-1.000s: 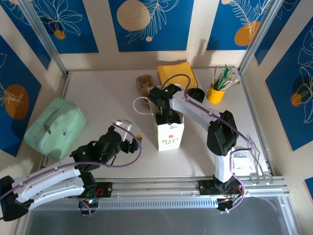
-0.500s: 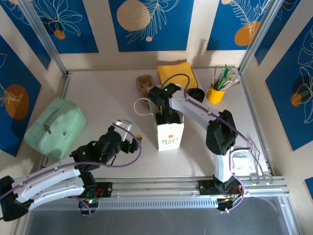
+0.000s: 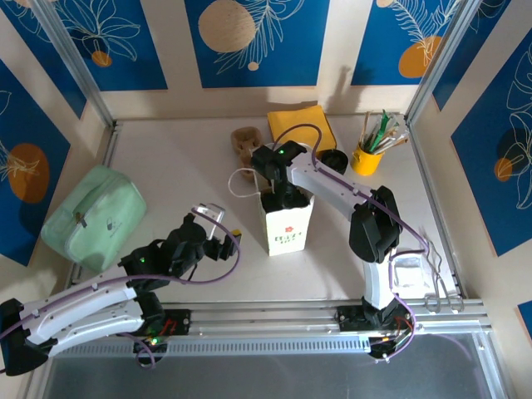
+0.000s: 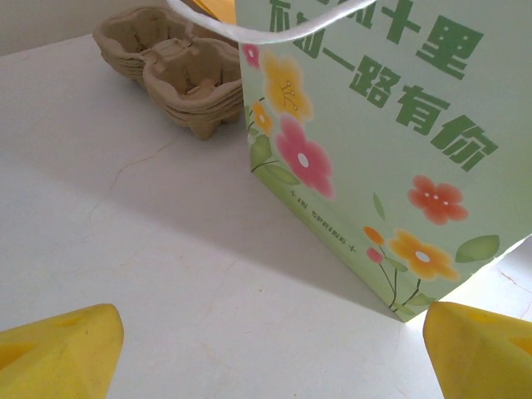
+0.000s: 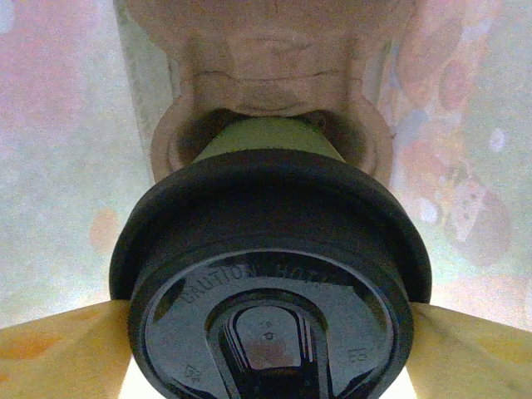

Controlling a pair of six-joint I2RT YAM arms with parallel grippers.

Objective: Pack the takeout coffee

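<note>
The coffee cup [image 5: 270, 249] stands upright inside the paper bag [image 3: 288, 229]. Its long axis is vertical, its black lid faces up at the wrist camera, and its lower end meets a brown cardboard holder [image 5: 274, 75] deep in the bag. The bag's walls stand near the lid at 3 and 9 o'clock. The right arm bends over from 2 o'clock with the right gripper [image 3: 284, 198] down in the bag's mouth, fingers [image 5: 58, 349] opening at the lid's sides. The left gripper [image 4: 268, 349] is held up at the bag's 8 o'clock, jaws spread wide, clear of the bag.
</note>
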